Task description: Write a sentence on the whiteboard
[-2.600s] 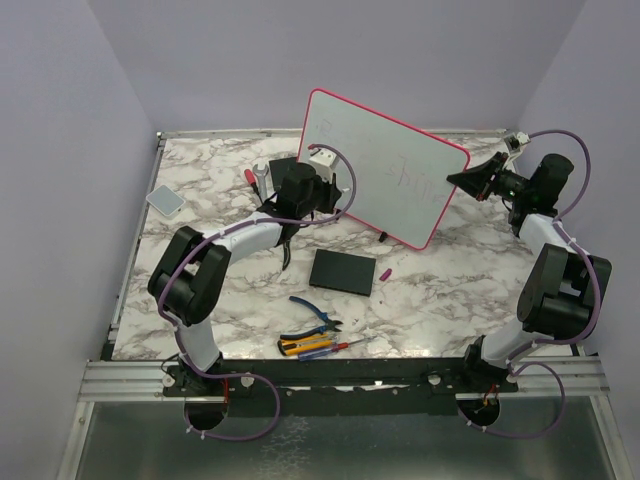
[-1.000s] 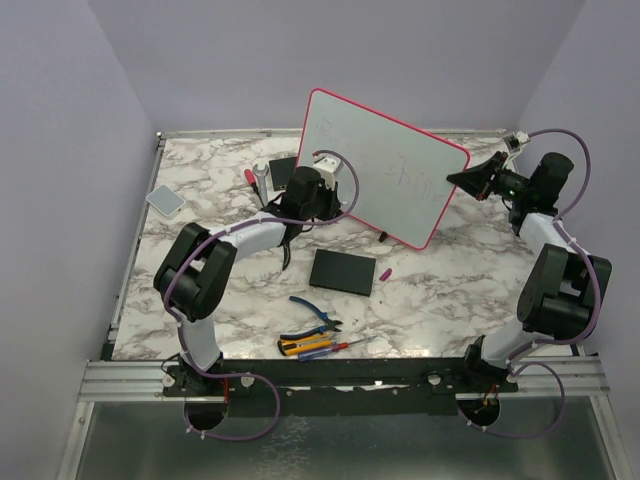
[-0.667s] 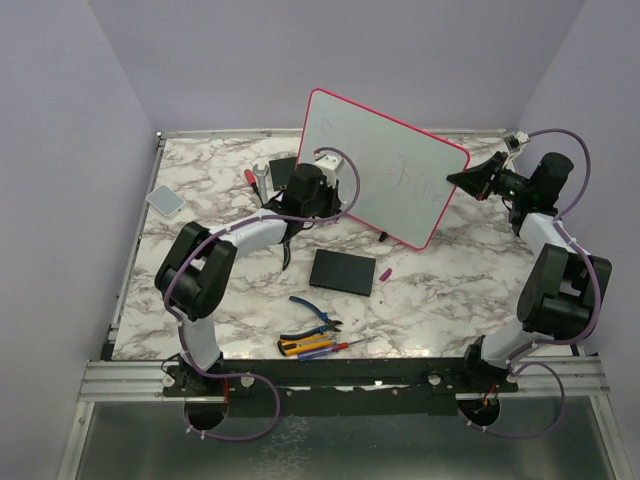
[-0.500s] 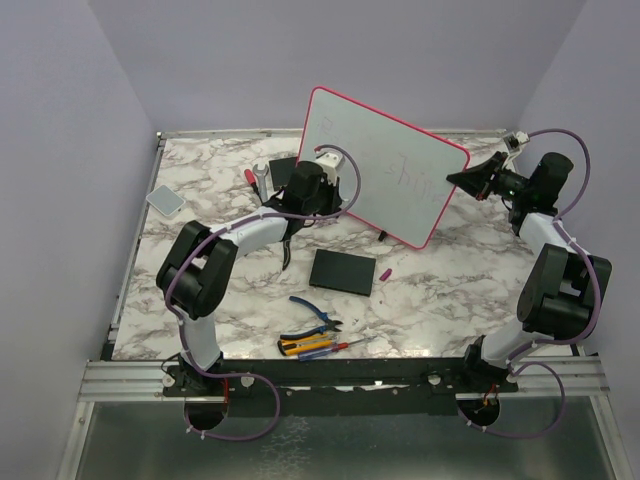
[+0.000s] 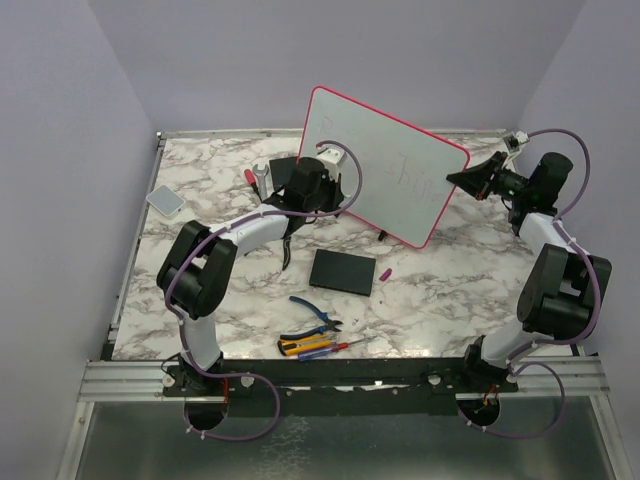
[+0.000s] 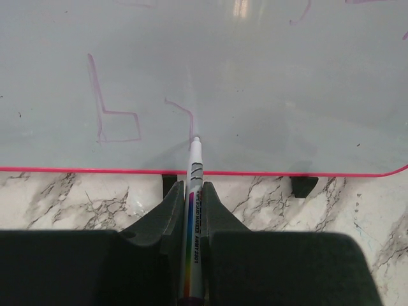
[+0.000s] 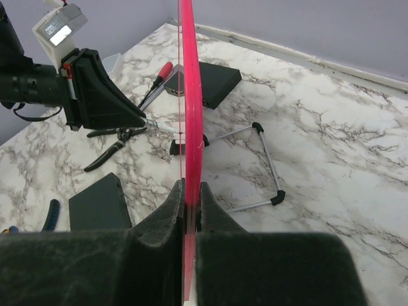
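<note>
At the back of the marble table, seen from above, the whiteboard stands tilted between our arms. Through the left wrist, our left gripper is clamped tight on a marker, tip at the sentence. Through the right wrist, our right gripper pinches the board's pink edge.

Whiteboard: a large rectangular board with a pale grey-white writing face and a rounded pink-red frame. It stands nearly upright on small black feet at the far centre of the marble table, its lower edge running from far left to nearer right and its face turned toward the near left. Sentence: faint, thin pink strokes. Angular marks lie near the lower edge and a fainter word on the right half. The lettering cannot be read.
</note>
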